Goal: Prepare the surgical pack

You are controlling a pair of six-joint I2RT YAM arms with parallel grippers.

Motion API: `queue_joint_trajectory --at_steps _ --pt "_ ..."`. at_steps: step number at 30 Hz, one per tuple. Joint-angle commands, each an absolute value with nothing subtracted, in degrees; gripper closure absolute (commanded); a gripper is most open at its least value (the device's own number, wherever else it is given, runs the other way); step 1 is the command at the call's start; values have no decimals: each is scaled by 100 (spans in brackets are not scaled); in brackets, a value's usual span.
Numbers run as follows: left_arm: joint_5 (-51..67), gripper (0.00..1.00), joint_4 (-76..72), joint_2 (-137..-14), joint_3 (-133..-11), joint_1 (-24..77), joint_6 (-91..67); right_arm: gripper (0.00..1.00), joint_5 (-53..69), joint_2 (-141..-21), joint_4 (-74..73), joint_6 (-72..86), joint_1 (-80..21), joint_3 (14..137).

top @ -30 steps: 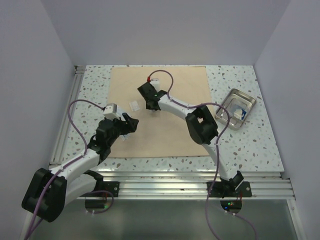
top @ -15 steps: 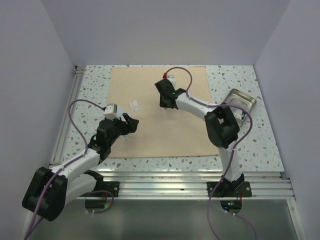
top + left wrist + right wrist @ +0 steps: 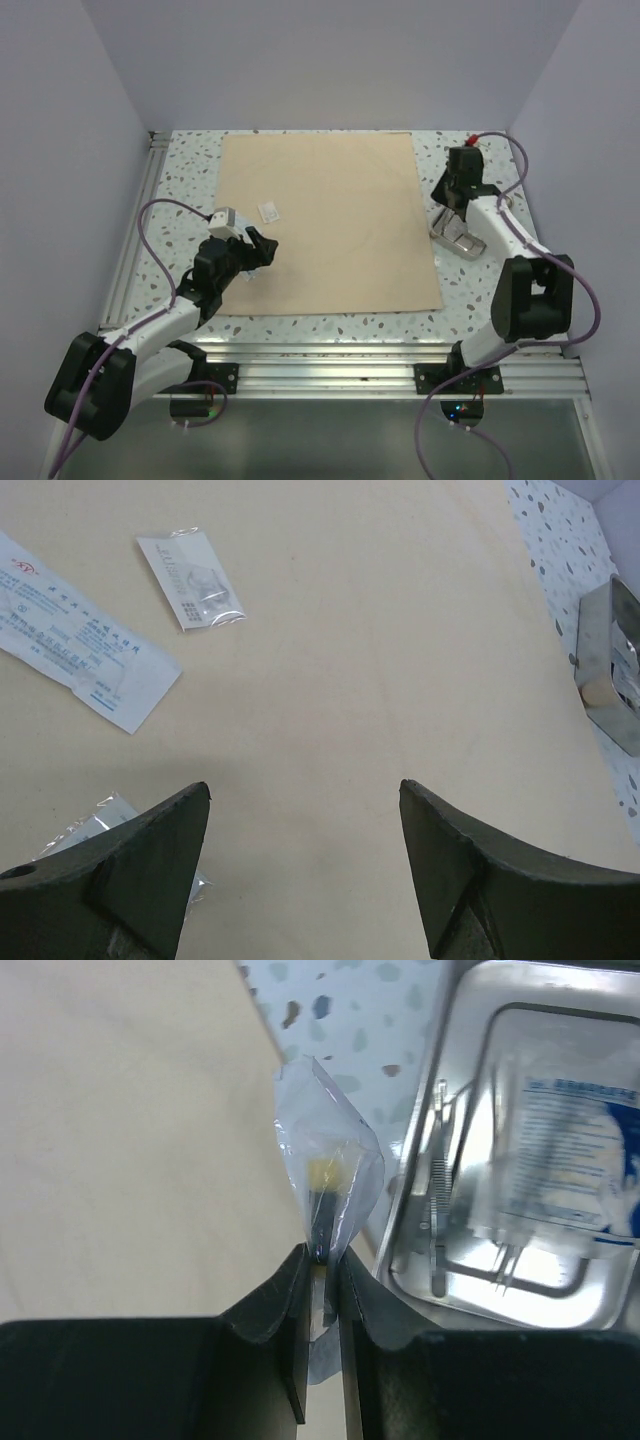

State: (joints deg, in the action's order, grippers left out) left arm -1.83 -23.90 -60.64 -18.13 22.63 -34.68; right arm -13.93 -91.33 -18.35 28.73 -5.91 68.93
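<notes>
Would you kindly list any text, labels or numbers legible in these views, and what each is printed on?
Nothing is legible.
Long white sachet: blue print, too blurred.
Small clear sachet: grey print, too small.
Pouch in steel tray: blue print, blurred.
Clear packet, right end effector: no print seen.

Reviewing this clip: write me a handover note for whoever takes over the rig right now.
Left gripper: open, empty, over the wrap sheet.
Right gripper: shut on a clear sachet, held up beside the steel tray.
Tray: on the table right of the wrap, holding thin steel tools and a blue-printed pouch.
On the wrap: a small sachet, a long printed pouch and a clear packet by the left finger.
Done: wrap spread flat.
Left, likely: set down the held sachet, gather the loose packets, fold the wrap.
</notes>
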Motion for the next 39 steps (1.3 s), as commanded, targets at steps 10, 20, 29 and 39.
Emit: queue_joint_trajectory --at_steps 10,20,29,39 --pt "-114 20 -2549 -6065 -1890 2276 -3349 80 -729 -8929 -1398 2795 642 5950" --pt "-158 20 -2505 -6003 -1890 2276 -3331 36 -896 -8878 -1459 2576 528 6038" --pt "-220 20 -2514 -6038 -1890 2276 -3331 35 -861 -8982 -1855 2048 -1563 6732" --pt "-272 20 -2479 -6135 -1934 2276 -3349 31 -1089 -10580 -2056 2171 -3522 8539"
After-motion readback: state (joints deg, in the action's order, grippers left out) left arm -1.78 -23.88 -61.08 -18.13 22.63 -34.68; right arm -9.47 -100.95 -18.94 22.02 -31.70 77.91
